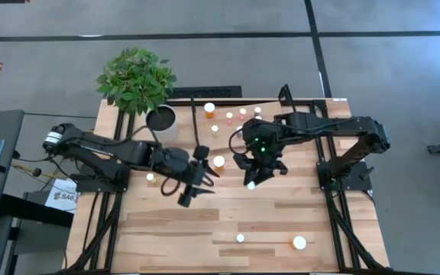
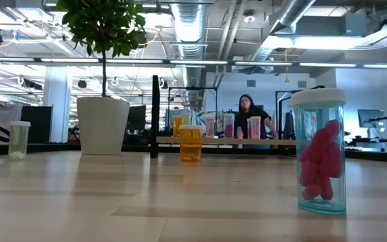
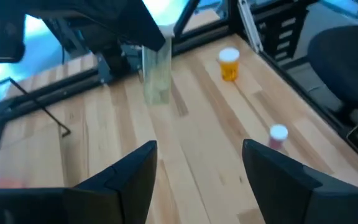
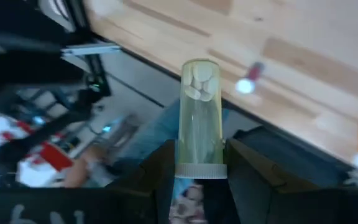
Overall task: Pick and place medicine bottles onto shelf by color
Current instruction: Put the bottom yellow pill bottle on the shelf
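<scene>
Right gripper (image 4: 197,177) clenched on a pale bottle (image 4: 199,115) near its white cap, bottle body sticking out past the fingers, white pills visible at its far end. In the high view, right gripper (image 1: 255,169) at frame centre, arm reaching in from the right edge. Left gripper (image 1: 195,183) just left of it, jaws spread, nothing between the fingers (image 3: 126,177). Shelf (image 1: 235,114) at upper centre with several bottles (image 1: 209,110) along it. Lower part of the table (image 1: 174,229) mostly bare planks; two loose bottles (image 1: 299,243) near the bottom edge. Plant pot (image 1: 160,118) upper left.
</scene>
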### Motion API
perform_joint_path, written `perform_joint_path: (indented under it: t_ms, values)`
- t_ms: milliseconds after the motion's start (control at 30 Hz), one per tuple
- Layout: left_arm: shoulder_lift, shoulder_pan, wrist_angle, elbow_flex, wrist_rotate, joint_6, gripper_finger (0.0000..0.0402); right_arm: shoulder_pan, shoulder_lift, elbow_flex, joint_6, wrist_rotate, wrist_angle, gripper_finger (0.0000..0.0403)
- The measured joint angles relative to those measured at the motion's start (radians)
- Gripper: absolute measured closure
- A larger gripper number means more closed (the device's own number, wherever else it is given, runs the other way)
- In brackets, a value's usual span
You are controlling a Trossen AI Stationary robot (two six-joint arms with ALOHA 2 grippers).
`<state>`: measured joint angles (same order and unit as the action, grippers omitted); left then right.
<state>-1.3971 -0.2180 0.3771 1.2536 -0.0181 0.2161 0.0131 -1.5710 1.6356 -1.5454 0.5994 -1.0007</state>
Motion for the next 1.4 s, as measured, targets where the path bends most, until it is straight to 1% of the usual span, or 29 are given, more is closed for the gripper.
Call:
perform_joint_path:
  t_ms: [67,167,233,367,433,567,767,933,1133,1267,1333,1400]
  values:
    - [-0.013,-0.02,0.006,0.0,-0.024,0.0,0.0172,0.007,-0.005,-0.001,-0.033,-0.005,0.012,0.0245]
    - [-0.029,-0.041,-0.037,0.0,-0.045,-0.011,0.016,0.015,-0.004,-0.001,-0.053,-0.025,0.018,0.0245]
    - [-0.03,-0.053,-0.055,-0.001,-0.08,-0.018,0.0148,0.018,-0.004,-0.001,-0.055,-0.035,0.021,0.0244]
    - [-0.029,-0.054,-0.123,-0.001,-0.213,0.005,0.012,0.02,-0.004,-0.001,-0.084,-0.062,0.064,0.0243]
    - [-0.029,-0.052,-0.157,-0.001,-0.259,0.004,0.0109,0.018,-0.005,-0.001,-0.102,-0.066,0.097,0.0244]
    - [-0.029,-0.05,-0.165,-0.001,-0.234,-0.035,0.01,0.014,-0.005,-0.001,-0.138,-0.071,0.154,0.0246]
    - [-0.031,-0.051,-0.167,-0.001,-0.232,-0.065,0.0099,0.011,-0.004,-0.001,-0.208,-0.104,0.193,0.0244]
    - [-0.064,-0.048,-0.187,0.0,-0.232,-0.071,0.0099,0.011,-0.004,0.0,-0.216,-0.107,0.239,0.0246]
    - [-0.085,-0.046,-0.197,0.0,-0.248,-0.08,0.0099,0.011,-0.004,0.0,-0.212,-0.116,0.245,0.0246]
    - [-0.095,-0.043,-0.209,0.0,-0.252,-0.082,0.011,0.011,-0.004,0.0,-0.211,-0.116,0.262,0.0248]
    - [-0.106,-0.043,-0.218,0.001,-0.254,-0.083,0.0124,0.011,-0.004,0.0,-0.208,-0.116,0.263,0.0249]
    - [-0.113,-0.044,-0.193,-0.001,-0.252,-0.089,0.014,0.011,-0.004,0.0,-0.207,-0.116,0.264,0.0249]
